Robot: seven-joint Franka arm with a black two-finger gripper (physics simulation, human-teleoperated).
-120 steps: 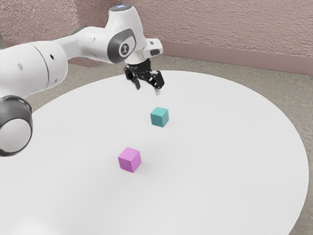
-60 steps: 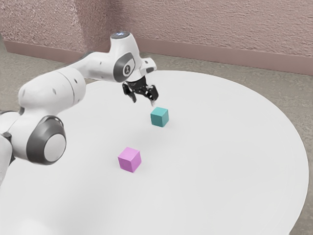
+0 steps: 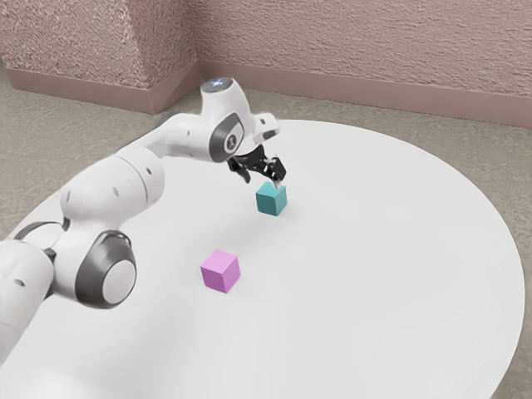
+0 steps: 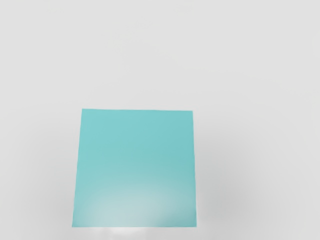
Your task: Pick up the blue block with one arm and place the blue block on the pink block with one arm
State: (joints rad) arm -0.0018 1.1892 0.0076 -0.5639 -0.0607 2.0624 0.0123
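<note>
1. Gripper (image 3: 263,176) hovers just above blue block (image 3: 271,200), fingers spread wide, holding nothing.
2. Wrist view: blue block (image 4: 135,167) lies right under the hand, edges squared w/ the camera.
3. Step: approach for pick-up, no grasp yet. Next move prob. needs a straight descent so fingers straddle the block, then close.
4. Pink block (image 3: 220,271) stands well apart on the table (image 3: 399,274); nothing btwn them blocks the carry.

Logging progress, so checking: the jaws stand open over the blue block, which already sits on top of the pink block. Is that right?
Not quite. The jaws do stand open over the blue block, but it sits on the white table, apart from the pink block, not on it. The exterior view shows this.
</note>
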